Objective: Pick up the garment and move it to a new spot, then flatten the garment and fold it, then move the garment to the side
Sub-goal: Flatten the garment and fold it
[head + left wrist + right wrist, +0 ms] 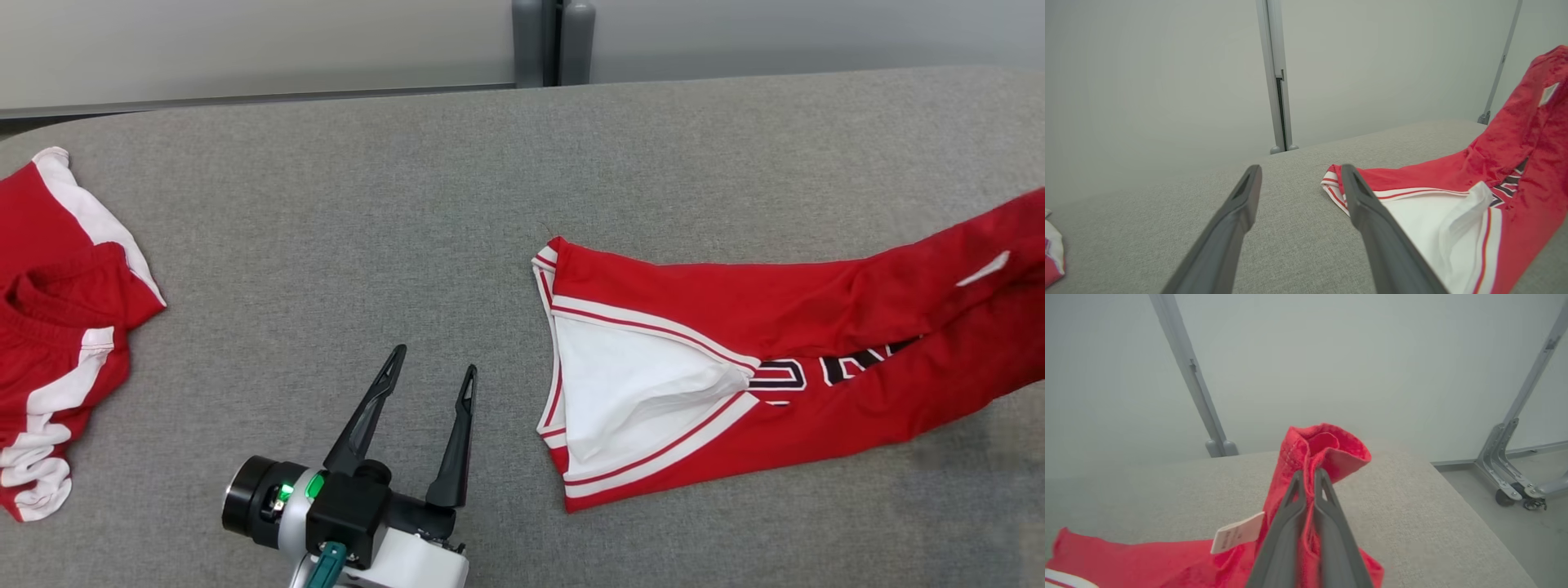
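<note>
Head view: garment [775, 302], a red jersey with white trim and dark lettering, lies on the desk [326, 204] right of the left pincer [434, 361]. Its long axis runs away rightward. Left pincer released, empty.
Left wrist view: trimmed end near the fingers; far end lifted.
Right wrist view: right pincer [1309, 473] clenched on a bunched red fold at the far end. The right arm likely leads the move.
</note>
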Controlling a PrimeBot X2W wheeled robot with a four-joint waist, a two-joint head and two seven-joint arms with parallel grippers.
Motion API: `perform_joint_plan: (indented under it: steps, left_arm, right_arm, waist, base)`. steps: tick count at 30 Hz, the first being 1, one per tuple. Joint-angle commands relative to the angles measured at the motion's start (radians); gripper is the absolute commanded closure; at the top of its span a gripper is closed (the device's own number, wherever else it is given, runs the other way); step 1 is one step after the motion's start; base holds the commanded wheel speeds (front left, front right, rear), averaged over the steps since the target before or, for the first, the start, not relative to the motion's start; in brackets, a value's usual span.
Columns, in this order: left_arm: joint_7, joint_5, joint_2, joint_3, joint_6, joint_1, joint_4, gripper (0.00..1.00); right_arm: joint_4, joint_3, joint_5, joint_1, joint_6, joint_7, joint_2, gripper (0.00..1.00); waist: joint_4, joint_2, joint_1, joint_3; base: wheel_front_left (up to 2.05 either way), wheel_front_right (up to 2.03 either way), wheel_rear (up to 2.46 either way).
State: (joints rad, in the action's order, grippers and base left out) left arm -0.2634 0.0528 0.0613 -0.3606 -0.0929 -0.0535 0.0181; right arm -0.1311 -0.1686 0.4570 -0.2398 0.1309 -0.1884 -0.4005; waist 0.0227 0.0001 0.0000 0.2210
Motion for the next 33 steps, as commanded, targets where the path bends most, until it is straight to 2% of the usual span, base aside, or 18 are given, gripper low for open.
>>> perform_joint_plan:
  steps: [1,2,7,11,16,24,27,28,29,30,31,32,33]
  left_arm:
    - [-0.001,-0.001,0.004,0.005,0.004,-0.004,0.002,0.0]
    - [-0.001,-0.001,0.004,0.005,0.004,-0.004,0.002,0.0]
    - [-0.002,0.006,0.0,0.002,0.008,0.002,0.005,0.0]
    - [-0.002,0.008,-0.004,-0.001,0.008,0.005,0.005,0.0]
    - [-0.002,0.021,-0.006,-0.01,0.007,0.019,0.011,0.0]
    - [-0.002,0.034,-0.009,-0.029,0.005,0.022,0.009,0.0]
    - [-0.002,0.042,-0.009,-0.035,0.002,0.02,0.009,0.0]
    - [-0.002,0.045,-0.009,-0.038,-0.001,0.019,0.009,0.0]
    - [-0.002,0.047,-0.009,-0.04,-0.003,0.017,0.009,0.0]
    - [-0.002,0.05,-0.01,-0.043,-0.004,0.015,0.009,0.0]
    - [-0.002,0.053,-0.009,-0.045,-0.006,0.014,0.009,0.0]
    - [-0.002,0.055,-0.009,-0.048,-0.007,0.014,0.009,0.0]
    - [-0.002,0.055,-0.009,-0.049,-0.008,0.014,0.01,0.0]
  right_arm:
    - [0.088,0.012,-0.007,0.033,0.0,-0.031,0.021,1.0]
    - [0.088,0.012,-0.007,0.033,0.0,-0.031,0.021,1.0]
    - [0.294,0.083,-0.043,0.094,0.0,-0.113,0.098,1.0]
    - [0.367,0.177,-0.059,0.115,0.0,-0.158,0.155,1.0]
    - [0.347,0.275,-0.079,0.131,0.0,-0.172,0.23,1.0]
    - [0.194,0.407,-0.108,0.144,0.0,-0.128,0.306,1.0]
    - [0.124,0.429,-0.132,0.116,0.0,-0.087,0.317,0.82]
    - [0.096,0.428,-0.14,0.11,0.0,-0.069,0.323,0.67]
    - [0.071,0.434,-0.147,0.105,0.0,-0.054,0.328,0.6]
    - [0.049,0.438,-0.152,0.099,0.0,-0.04,0.333,0.6]
    - [0.03,0.439,-0.156,0.095,0.0,-0.028,0.336,0.46]
    - [0.014,0.438,-0.153,0.092,0.0,-0.017,0.338,0.0]
    - [0.002,0.436,-0.143,0.086,0.0,-0.003,0.341,0.0]
  waist:
    - [0.005,-0.0001,0.0,-0.004]
    - [0.005,-0.0001,0.0,-0.004]
    - [0.034,-0.0001,0.0,-0.019]
    - [0.07,-0.0001,0.0,-0.03]
    - [0.124,-0.0001,0.0,-0.045]
    - [0.194,-0.0001,0.0,-0.048]
    - [0.208,-0.0001,0.0,-0.045]
    - [0.21,-0.0001,0.0,-0.045]
    - [0.213,-0.0001,0.0,-0.045]
    - [0.215,-0.0001,0.0,-0.045]
    - [0.216,-0.0001,0.0,-0.046]
    - [0.216,-0.0001,0.0,-0.047]
    - [0.216,-0.0001,0.0,-0.048]
  base:
    - [0.0,0.0,0.0]
    - [0.0,0.0,0.0]
    - [0.0,0.0,0.0]
    - [0.0,0.0,0.0]
    - [0.0,0.0,0.0]
    - [0.0,0.0,0.0]
    - [0.0,0.0,0.0]
    - [0.0,0.0,0.0]
    - [0.0,0.0,0.0]
    - [0.0,0.0,0.0]
    - [0.0,0.0,0.0]
    - [0.0,0.0,0.0]
    - [0.0,0.0,0.0]
